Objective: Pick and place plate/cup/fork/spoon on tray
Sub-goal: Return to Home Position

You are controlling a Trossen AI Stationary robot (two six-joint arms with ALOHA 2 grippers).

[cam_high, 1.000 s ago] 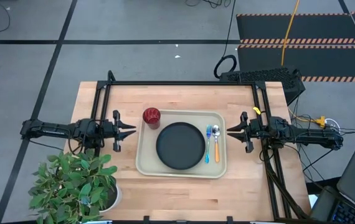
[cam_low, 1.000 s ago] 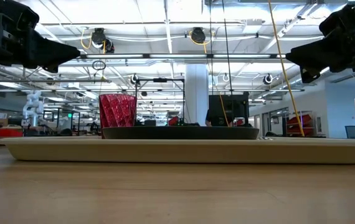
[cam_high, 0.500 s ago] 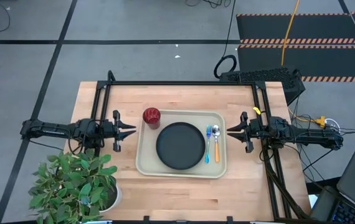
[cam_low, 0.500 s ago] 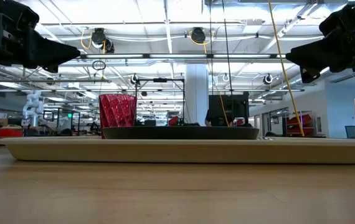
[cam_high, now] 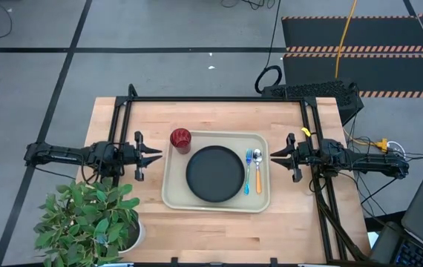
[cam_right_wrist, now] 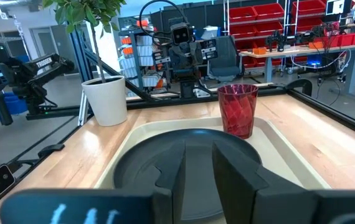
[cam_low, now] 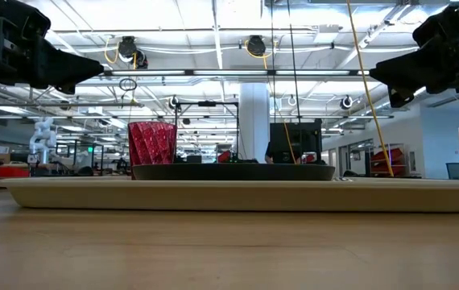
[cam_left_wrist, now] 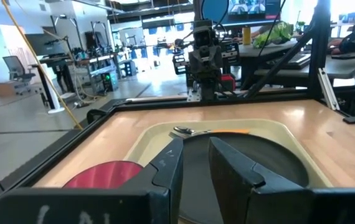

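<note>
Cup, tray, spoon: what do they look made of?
Cup: likely plastic, seemingly translucent red, faceted glossy walls.
Tray: probably moulded plastic, matte cream, rounded corners and raised rim.
Spoon: bowl looks metal, bright silver shine; orange handle likely plastic, but too small to be sure.

- table (cam_high: 211,115): pale wood, smooth, planked
- tray (cam_high: 173,189): cream plastic, matt
- plate (cam_high: 214,173): black, matt
- cup (cam_high: 180,139): red, translucent, glossy, faceted
- spoon (cam_high: 257,169): shiny metal bowl, orange plastic handle
- fork (cam_high: 248,170): blue plastic, smooth
</note>
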